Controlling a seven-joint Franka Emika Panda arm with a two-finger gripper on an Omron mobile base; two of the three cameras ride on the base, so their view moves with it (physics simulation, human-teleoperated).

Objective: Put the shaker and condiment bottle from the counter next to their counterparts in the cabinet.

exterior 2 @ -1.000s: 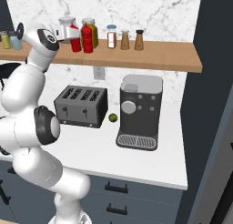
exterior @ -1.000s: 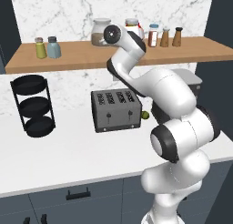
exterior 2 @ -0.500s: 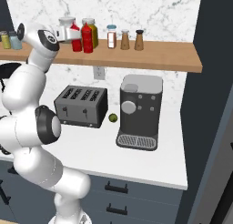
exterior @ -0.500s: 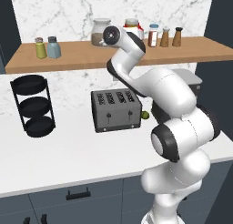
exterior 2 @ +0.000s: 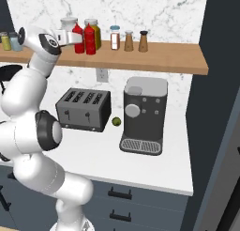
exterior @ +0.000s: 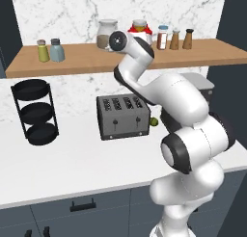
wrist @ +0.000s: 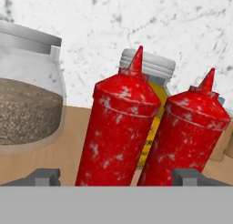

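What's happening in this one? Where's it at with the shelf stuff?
The arm is reaching up to the wooden shelf. Its gripper is open, with the fingers spread either side of the nearer red bottle, not touching it. That bottle stands upright close beside a second red bottle. At the shelf's left end, the blue-grey shaker already stands beside the yellow-green shaker.

Two red bottles [wrist: 120, 132], light-brown wooden cabinet [exterior: 96, 62], white-grey marble wall [exterior: 72, 14]
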